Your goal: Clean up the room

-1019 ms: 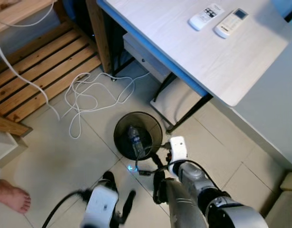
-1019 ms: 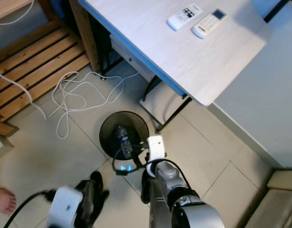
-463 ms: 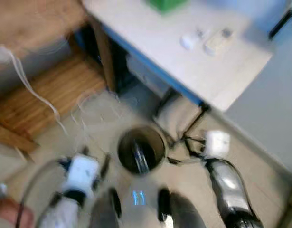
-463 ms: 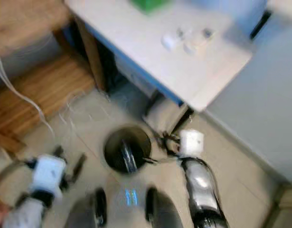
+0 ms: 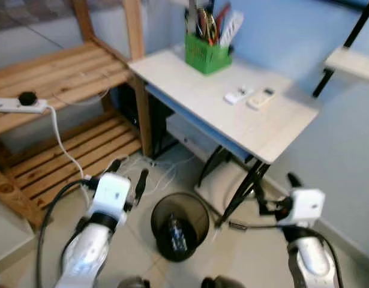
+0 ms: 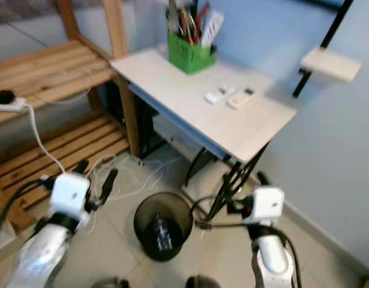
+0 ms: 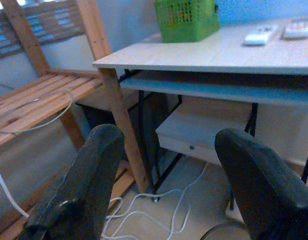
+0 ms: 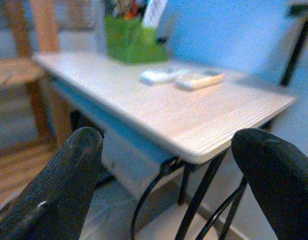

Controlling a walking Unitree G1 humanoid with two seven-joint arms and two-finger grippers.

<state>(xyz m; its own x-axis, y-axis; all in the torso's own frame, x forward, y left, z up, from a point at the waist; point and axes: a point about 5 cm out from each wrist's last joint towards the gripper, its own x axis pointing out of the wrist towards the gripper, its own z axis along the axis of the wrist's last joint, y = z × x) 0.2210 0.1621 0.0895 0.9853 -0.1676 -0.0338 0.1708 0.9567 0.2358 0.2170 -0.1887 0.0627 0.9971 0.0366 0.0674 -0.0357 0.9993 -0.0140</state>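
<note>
Left eye view had the bin (image 5: 179, 225) on the floor beside the tabletop (image 5: 232, 105), bottle (image 5: 175, 235) already inside, so I guessed that bit was done. I had both arms raised forward, left tool (image 5: 129, 180) and right tool (image 8: 164, 165) spread wide, holding nothing.

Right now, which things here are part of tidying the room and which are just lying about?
Part of the job: bin, bottle already inside it, two remotes on the table, loose white cable on the floor.
Just there: green basket, wooden shelf, power strip.
</note>
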